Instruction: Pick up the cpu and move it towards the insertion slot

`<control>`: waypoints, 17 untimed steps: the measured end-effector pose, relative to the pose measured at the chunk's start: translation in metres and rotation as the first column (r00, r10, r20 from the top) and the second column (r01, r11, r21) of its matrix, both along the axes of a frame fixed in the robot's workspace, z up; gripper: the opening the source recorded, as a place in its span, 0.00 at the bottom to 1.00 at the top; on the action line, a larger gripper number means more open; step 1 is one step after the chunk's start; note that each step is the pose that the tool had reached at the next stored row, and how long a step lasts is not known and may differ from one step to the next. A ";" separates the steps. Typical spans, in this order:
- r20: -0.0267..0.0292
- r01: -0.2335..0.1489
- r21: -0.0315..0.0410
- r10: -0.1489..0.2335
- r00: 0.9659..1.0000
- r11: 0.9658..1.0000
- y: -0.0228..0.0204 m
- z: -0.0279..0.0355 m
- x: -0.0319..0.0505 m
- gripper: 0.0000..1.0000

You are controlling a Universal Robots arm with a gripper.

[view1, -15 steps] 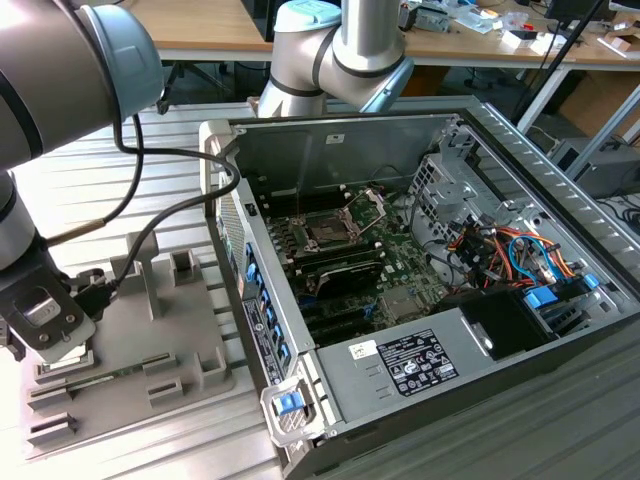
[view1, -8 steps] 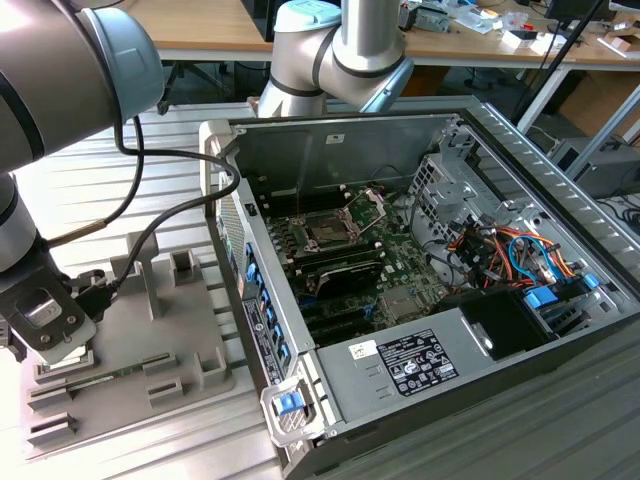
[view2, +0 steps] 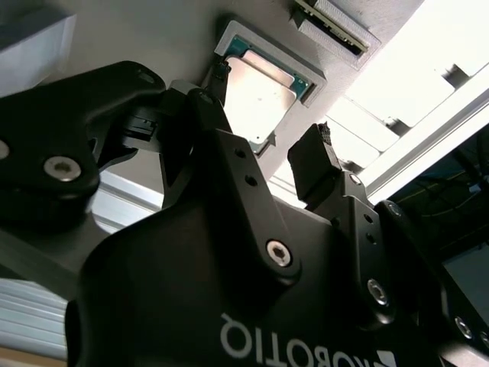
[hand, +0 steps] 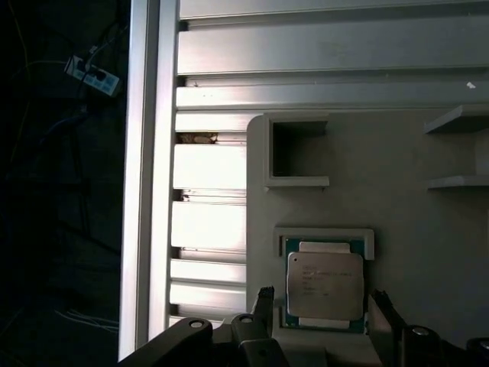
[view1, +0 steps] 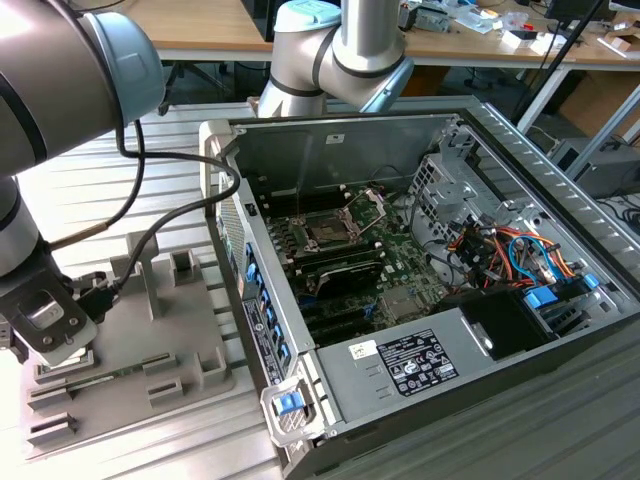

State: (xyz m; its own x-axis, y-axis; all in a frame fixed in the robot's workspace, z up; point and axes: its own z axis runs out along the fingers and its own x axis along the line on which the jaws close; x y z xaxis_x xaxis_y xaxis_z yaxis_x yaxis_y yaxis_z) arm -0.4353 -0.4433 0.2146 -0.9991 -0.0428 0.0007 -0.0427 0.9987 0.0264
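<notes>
The cpu (hand: 325,284) lies flat in a shallow square pocket of the grey tray (hand: 428,153), pale metal top up, with a thin green rim showing round it. In the second wrist view the cpu (view2: 260,95) sits the same way in its pocket.

The pincer (hand: 322,303) hangs right over it, spread wide. One black fingertip (hand: 264,300) stands off one side of the chip and its partner off the opposite side. Neither looks to be pressing on it, so nothing is gripped. The second wrist view shows the pincer (view2: 271,105) straddling the chip in the same fashion.

From across the room, the tray (view1: 170,330) rests on the ribbed metal desk (view1: 120,190) at the exterior view's left, on the near side. The arm (view1: 60,70) reaches down onto it, and a black cable (view1: 170,215) loops away from its wrist.

To the exterior view's right stands an open computer case (view1: 300,150). The insertion slot (view1: 325,231) lies on the board towards the case's far side, well apart from the cpu. Its hinged metal plate (view1: 372,205) is tilted up just beside it. Nearer in the case are a labelled power supply box (view1: 415,360) and a tangle of orange and blue cables (view1: 510,250). Wooden tables (view1: 200,25) run along the far side of the room.
</notes>
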 end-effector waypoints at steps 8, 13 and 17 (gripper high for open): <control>0.000 0.000 0.000 0.000 1.000 1.000 0.0000 -0.0023 0.0004 0.60; 0.000 0.000 0.000 0.000 1.000 1.000 0.0000 -0.0038 0.0006 0.60; 0.000 0.000 0.000 0.000 1.000 1.000 0.0000 -0.0049 0.0009 0.60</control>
